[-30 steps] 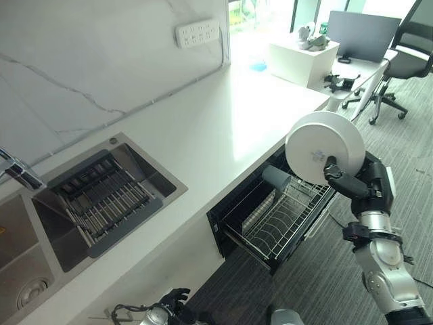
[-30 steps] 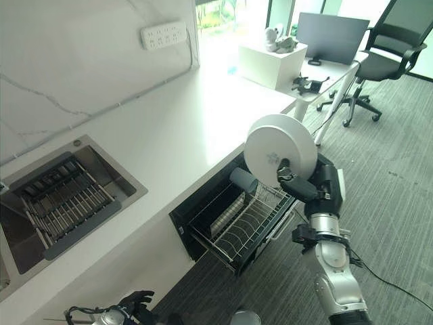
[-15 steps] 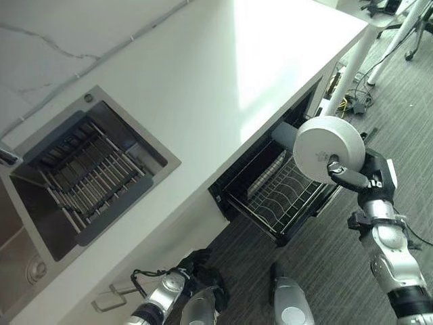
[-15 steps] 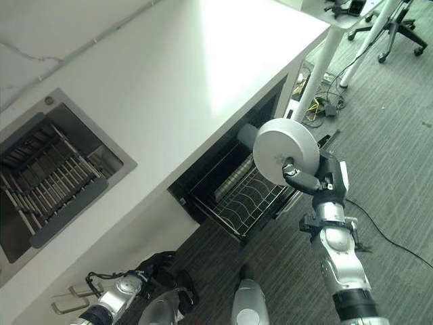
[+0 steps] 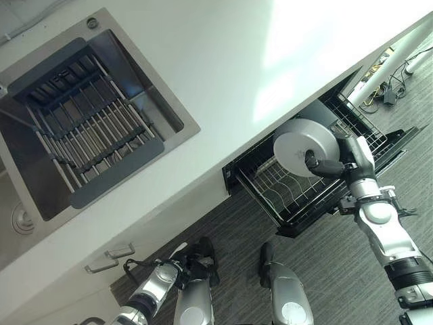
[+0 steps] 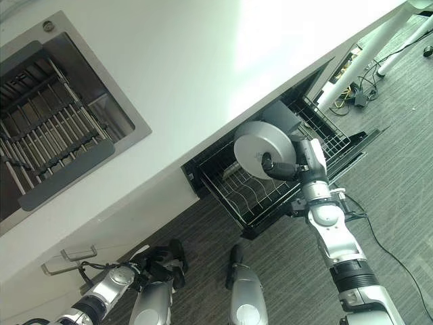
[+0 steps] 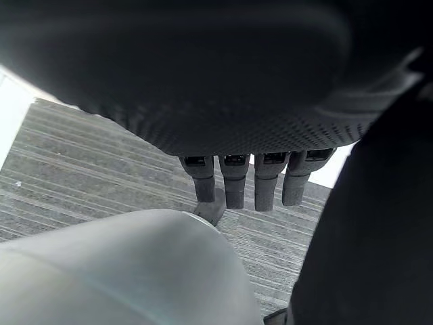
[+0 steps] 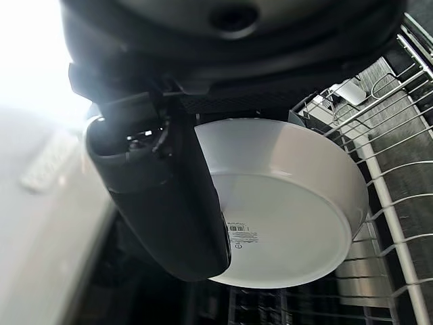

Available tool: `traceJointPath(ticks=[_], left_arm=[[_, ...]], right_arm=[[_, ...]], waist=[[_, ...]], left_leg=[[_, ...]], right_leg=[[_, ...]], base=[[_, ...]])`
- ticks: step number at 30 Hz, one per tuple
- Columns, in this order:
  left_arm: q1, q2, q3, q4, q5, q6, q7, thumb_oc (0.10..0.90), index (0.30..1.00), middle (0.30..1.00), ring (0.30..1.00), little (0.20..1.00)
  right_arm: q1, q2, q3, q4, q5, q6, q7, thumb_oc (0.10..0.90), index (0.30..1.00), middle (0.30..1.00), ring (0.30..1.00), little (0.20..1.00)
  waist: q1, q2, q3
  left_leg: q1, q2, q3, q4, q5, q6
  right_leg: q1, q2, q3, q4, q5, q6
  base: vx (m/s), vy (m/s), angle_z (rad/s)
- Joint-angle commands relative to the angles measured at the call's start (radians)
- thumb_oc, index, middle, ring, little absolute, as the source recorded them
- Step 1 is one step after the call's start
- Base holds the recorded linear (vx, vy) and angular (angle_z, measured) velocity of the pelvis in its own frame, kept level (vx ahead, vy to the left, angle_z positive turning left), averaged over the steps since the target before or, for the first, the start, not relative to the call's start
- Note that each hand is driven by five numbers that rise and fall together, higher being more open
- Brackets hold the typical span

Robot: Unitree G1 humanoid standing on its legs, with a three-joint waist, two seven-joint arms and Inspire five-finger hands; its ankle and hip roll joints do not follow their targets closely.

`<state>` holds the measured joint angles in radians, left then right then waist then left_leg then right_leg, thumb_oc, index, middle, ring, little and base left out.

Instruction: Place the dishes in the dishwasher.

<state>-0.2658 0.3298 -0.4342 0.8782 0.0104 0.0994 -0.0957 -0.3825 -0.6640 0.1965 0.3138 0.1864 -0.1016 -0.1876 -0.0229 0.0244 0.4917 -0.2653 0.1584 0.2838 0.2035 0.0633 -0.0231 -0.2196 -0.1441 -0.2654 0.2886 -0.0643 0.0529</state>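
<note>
Over dishwasher rack [image 5: 287, 196], right robot hand [image 5: 329, 164] grips upright plate [image 5: 302, 145].

The right hand [image 5: 329, 164] is lowered, thumb curled over a held plate [image 5: 298, 144]. The left hand [image 7: 243, 179] is hung low, fingers relaxed.

White worktop [image 5: 223, 61], bare, with inset steel sink [image 5: 172, 112] holding a dark drying rack [image 5: 91, 135], well apart from the right robot hand [image 5: 331, 166]. Pulled-out wire dishwasher rack [image 5: 284, 196] directly beneath that robot hand, over grey carpet floor [image 5: 338, 271].
</note>
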Motion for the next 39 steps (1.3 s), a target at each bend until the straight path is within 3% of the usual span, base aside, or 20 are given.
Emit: traceJointPath(ticks=[1,8,10,15,19,24,25,27,28,32,33,34,36,37,39], left_arm=[[0.006,0.003,-0.049,0.001,0.046,-0.027,-0.014,0.8,0.9,0.9,0.9,0.9],[-0.04,-0.018,-0.116,0.066,0.037,-0.092,0.003,0.8,0.9,0.9,0.9,0.9],[-0.049,-0.022,-0.13,0.073,0.043,-0.108,0.007,0.8,0.9,0.9,0.9,0.9],[-0.073,-0.028,-0.167,0.094,0.029,-0.146,-0.003,0.8,0.9,0.9,0.9,0.9],[-0.077,-0.036,-0.186,0.103,0.02,-0.167,0.003,0.8,0.9,0.9,0.9,0.9],[-0.089,-0.052,-0.201,0.117,0.01,-0.169,0.013,0.8,0.9,0.9,0.9,0.9],[-0.091,-0.056,-0.203,0.123,0.002,-0.168,0.014,0.8,0.9,0.9,0.9,0.9],[-0.093,-0.061,-0.202,0.131,-0.004,-0.171,0.014,0.8,0.9,0.9,0.9,0.9],[-0.093,-0.065,-0.202,0.135,-0.004,-0.17,0.012,0.8,0.9,0.9,0.9,0.9],[-0.089,-0.078,-0.212,0.144,-0.023,-0.177,0.004,0.8,0.9,0.9,0.9,0.9],[-0.088,-0.082,-0.21,0.148,-0.03,-0.18,0.002,0.8,0.9,0.9,0.9,0.9],[-0.086,-0.087,-0.209,0.15,-0.041,-0.181,0.001,0.8,0.9,0.9,0.9,0.9],[-0.084,-0.088,-0.206,0.15,-0.061,-0.178,-0.005,0.8,0.9,0.9,0.9,0.9],[-0.08,-0.086,-0.203,0.148,-0.066,-0.183,-0.009,0.8,0.9,0.9,0.9,0.9],[-0.077,-0.083,-0.198,0.142,-0.077,-0.188,-0.015,0.8,0.9,0.9,0.9,0.9]], right_arm=[[-0.171,-0.059,-0.019,-0.038,-0.194,-0.087,-0.194,0.4,0.3,0.3,0.3,0.3],[-0.363,-0.065,0.134,0.12,-0.523,0.057,-0.554,0.4,0.3,0.3,0.3,0.3],[-0.418,-0.065,0.176,0.167,-0.603,0.065,-0.626,0.4,0.3,0.3,0.3,0.3],[-0.518,-0.091,0.259,0.253,-0.679,0.104,-0.831,0.4,0.3,0.3,0.3,0.3],[-0.554,-0.064,0.309,0.338,-0.697,0.088,-0.899,0.4,0.3,0.3,0.3,0.3],[-0.575,-0.02,0.37,0.394,-0.707,0.113,-0.953,0.4,0.3,0.3,0.3,0.3],[-0.574,-0.007,0.381,0.408,-0.694,0.117,-0.96,0.4,0.3,0.3,0.3,0.3],[-0.576,0.015,0.391,0.434,-0.679,0.118,-0.974,0.4,0.3,0.3,0.3,0.3],[-0.575,0.027,0.396,0.444,-0.669,0.117,-0.973,0.4,0.3,0.3,0.3,0.3],[-0.567,0.091,0.42,0.5,-0.644,0.094,-0.963,0.4,0.3,0.3,0.3,0.3],[-0.564,0.104,0.424,0.507,-0.635,0.088,-0.956,0.493,0.439,0.439,0.439,0.439],[-0.557,0.116,0.426,0.511,-0.614,0.07,-0.939,0.8,0.9,0.9,0.9,0.9],[-0.545,0.134,0.419,0.521,-0.576,0.02,-0.882,0.8,0.9,0.9,0.9,0.9],[-0.533,0.151,0.417,0.529,-0.526,-0.02,-0.804,0.8,0.9,0.9,0.9,0.9],[-0.522,0.173,0.422,0.54,-0.447,-0.04,-0.624,0.8,0.9,0.9,0.9,0.9]], waist=[[0.017,-0.011,-0.055],[0.056,0.018,-0.017],[0.067,0.028,-0.009],[0.081,0.043,0.008],[0.094,0.05,0.023],[0.106,0.056,0.028],[0.108,0.054,0.028],[0.113,0.061,0.028],[0.114,0.059,0.028],[0.118,0.076,0.028],[0.118,0.079,0.028],[0.119,0.082,0.028],[0.118,0.086,0.028],[0.12,0.089,0.028],[0.122,0.09,0.028]], left_leg=[[-0.016,0.008,-0.126,0.096,-0.183,-0.053],[-0.071,-0.003,-0.162,0.096,-0.166,-0.053],[-0.086,-0.008,-0.173,0.096,-0.162,-0.054],[-0.124,-0.022,-0.195,0.096,-0.151,-0.055],[-0.152,-0.031,-0.205,0.096,-0.144,-0.055],[-0.187,-0.044,-0.216,0.096,-0.14,-0.052],[-0.176,-0.05,-0.221,0.096,-0.162,-0.057],[-0.201,-0.053,-0.222,0.096,-0.139,-0.051],[-0.187,-0.06,-0.225,0.096,-0.163,-0.056],[-0.209,-0.066,-0.224,0.096,-0.159,-0.06],[-0.213,-0.068,-0.225,0.096,-0.158,-0.061],[-0.217,-0.07,-0.225,0.096,-0.158,-0.061],[-0.224,-0.073,-0.225,0.096,-0.157,-0.062],[-0.229,-0.077,-0.225,0.096,-0.156,-0.063],[-0.231,-0.08,-0.225,0.096,-0.156,-0.064]], right_leg=[[0.001,0.014,-0.023,0.011,-0.108,0.041],[-0.037,0.028,-0.041,0.011,-0.101,0.034],[-0.048,0.033,-0.044,0.012,-0.101,0.03],[-0.092,0.037,-0.044,0.04,-0.111,0.026],[-0.125,0.037,-0.044,0.057,-0.116,0.022],[-0.161,0.035,-0.05,0.067,-0.117,0.019],[-0.155,0.032,-0.04,0.074,-0.141,0.027],[-0.178,0.03,-0.051,0.076,-0.119,0.017],[-0.17,0.027,-0.04,0.085,-0.145,0.025],[-0.198,0.017,-0.039,0.104,-0.153,0.019],[-0.2,0.015,-0.039,0.105,-0.154,0.017],[-0.206,0.013,-0.039,0.109,-0.155,0.016],[-0.215,0.009,-0.04,0.116,-0.157,0.015],[-0.221,0.006,-0.04,0.121,-0.159,0.014],[-0.226,0.004,-0.042,0.126,-0.162,0.012]], base=[[-0.04,-0.007,0.18],[-0.06,0.01,0.1],[-0.05,0.009,0.12],[-0.05,0.002,0.06],[-0.06,-0.006,0.12],[-0.04,-0.024,0.02],[-0.04,-0.027,0.08],[-0.03,-0.025,0.15],[0.05,-0.029,0.11],[-0.01,0.028,0.06],[-0.02,0.041,0.02],[-0.02,0.031,0.01],[0.0,0.0,0.0],[0.0,0.0,0.0],[-0.02,0.011,0.05]])
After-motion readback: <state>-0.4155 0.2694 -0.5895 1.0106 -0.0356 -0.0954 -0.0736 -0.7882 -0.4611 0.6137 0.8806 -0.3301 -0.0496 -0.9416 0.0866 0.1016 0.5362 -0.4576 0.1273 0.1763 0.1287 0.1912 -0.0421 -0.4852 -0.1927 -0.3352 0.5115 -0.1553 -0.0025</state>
